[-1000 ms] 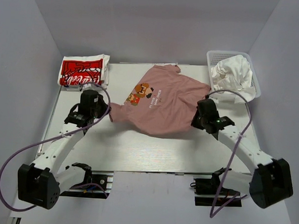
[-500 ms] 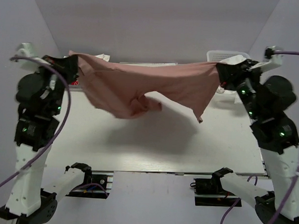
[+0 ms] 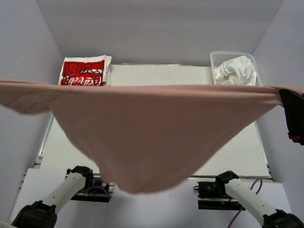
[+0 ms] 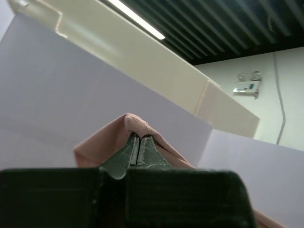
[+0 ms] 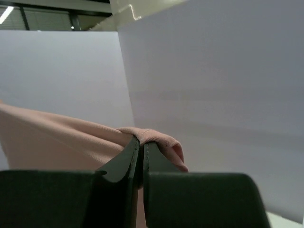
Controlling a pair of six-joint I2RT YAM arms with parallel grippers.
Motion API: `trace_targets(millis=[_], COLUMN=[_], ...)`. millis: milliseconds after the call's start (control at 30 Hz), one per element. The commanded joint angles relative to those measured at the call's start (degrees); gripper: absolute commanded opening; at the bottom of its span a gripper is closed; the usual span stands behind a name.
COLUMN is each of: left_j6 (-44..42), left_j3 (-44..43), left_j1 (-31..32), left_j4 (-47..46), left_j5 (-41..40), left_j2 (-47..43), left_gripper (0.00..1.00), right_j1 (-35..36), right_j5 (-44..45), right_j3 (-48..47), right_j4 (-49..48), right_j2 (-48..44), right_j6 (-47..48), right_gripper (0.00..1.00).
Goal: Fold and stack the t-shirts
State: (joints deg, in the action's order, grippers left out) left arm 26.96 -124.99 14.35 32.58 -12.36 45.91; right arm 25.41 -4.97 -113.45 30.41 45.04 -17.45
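Cloth in air: pink tee (image 3: 141,139) is hanging as a wide sheet. Top edge is stretching taut left-to-right across the top view, belly is sagging to a point toward the near edge. It is riding well above the table and not touching it. Print isn't showing from here.
Risk, slip: fabric is sitting only at the very tips of both sets of jaws. If the arms are pulling further apart, one corner could be sliding out and the tee dropping in a heap.
Risk, bad lay: w/ so much cloth drooping, lowering fast or unevenly is likely giving wrinkles or a skewed spread, spoiling the fold.
Risk, snag: the sagging part could be brushing the basket or folded tee if carried rearward.
Table (image 3: 159,74): the back strip and both sides are showing, the middle is hiding behind the sheet.
Basket (image 3: 217,57): white mesh, sitting at far-right corner of table. It is holding crumpled white tees (image 3: 237,71) piling above the rim; count unclear.
Logo tee (image 3: 83,73): white w/ red print, lying folded at far-left corner, well apart from basket. Prob. serving as start of the stack.
R gripper (image 5: 140,142): jaws are clamping a bunched fold of the pink tee.
L gripper (image 4: 138,142): jaws are pinching a pink fold likewise; out of frame in top view.
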Motion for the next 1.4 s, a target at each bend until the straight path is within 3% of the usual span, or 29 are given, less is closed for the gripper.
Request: trace_targets(millis=[0, 233, 400, 500, 567, 600, 667, 733, 767, 800, 867, 900, 933, 1033, 1167, 1300, 1367], left_j6=[-2.1, -2.1, -3.1, -3.7, -3.7, -3.7, -3.7, -3.7, -3.1, -2.2, -1.3, -1.3, -1.3, -1.9, -2.4, -1.2, -1.2], left_j3=[-1.1, 7.7, 21.3, 30.5, 33.9, 35.8, 34.7, 26.2, 17.1, 12.3, 1.2, -0.5, -0.5, 6.0, 21.7, 31.8, 37.5], left_j1=[-0.4, -0.4, 0.2, -0.5, -0.5, -0.5, -1.0, -1.0, -1.0, -1.0, -1.0, -1.0, -1.0, -1.0, -1.0, 0.2, 0.2], left_j4=[0.0, -3.5, -9.5, -14.2, -16.0, -16.7, -15.3, -6.5, -2.3, 1.8, 9.9, 10.9, 9.9, 4.7, -2.9, -3.0, -3.0], left_j5=[1.9, -0.6, -4.9, -5.5, -6.6, -7.3, -8.5, -9.2, -9.2, -11.0, -11.5, -12.2, -11.2, -8.2, -4.3, -4.3, -0.7], left_j2=[3.6, 10.5, 19.1, 26.8, 32.3, 39.2, 47.8, 62.4, 67.2, 71.5, 80.9, 82.2, 82.8, 78.3, 69.8, 63.8, 62.2], left_gripper=[0.00, 0.00, 0.00, 0.00, 0.00, 0.00, 0.22, 0.43, 0.73, 0.75, 0.80, 0.96, 1.00, 1.00, 1.00, 1.00, 1.00], right_j1=[-0.4, -0.3, -0.4, -1.1, -2.3, -3.3, -5.2, -6.8, -7.7, -7.7, -7.8, -7.7, -7.9, -7.8, -7.7, -7.6, -7.6], right_j5=[3.5, 16.0, 35.4, 40.6, 39.5, 38.6, 32.8, 26.6, 24.9, 23.4, 24.6, 25.1, 24.9, 23.3, 19.9, 15.7, 14.4], right_j3=[2.6, 13.5, 29.5, 37.7, 42.6, 43.3, 42.4, 36.4, 34.5, 32.4, 26.1, 25.0, 25.8, 29.2, 35.0, 39.9, 42.9], right_j4=[-2.7, -4.4, -11.5, -18.2, -21.0, -21.4, -22.4, -19.3, -17.9, -14.5, -10.3, -9.0, -9.1, -11.9, -12.5, -12.7, -13.4], right_j2=[0.0, 5.0, 11.6, 18.1, 24.1, 29.2, 37.6, 49.0, 51.5, 53.9, 60.5, 61.9, 61.9, 59.4, 55.0, 52.2, 51.1], right_j6=[2.2, 1.5, 0.8, 0.3, -1.3, -3.5, -4.1, -5.4, -5.2, -4.3, -3.5, -3.5, -3.4, -2.7, -2.3, -2.5, -2.6], right_gripper=[0.00, 0.00, 0.00, 0.00, 0.00, 0.00, 0.00, 0.22, 0.40, 0.90, 0.90, 0.90, 0.90, 0.90, 0.90, 0.90, 0.90])
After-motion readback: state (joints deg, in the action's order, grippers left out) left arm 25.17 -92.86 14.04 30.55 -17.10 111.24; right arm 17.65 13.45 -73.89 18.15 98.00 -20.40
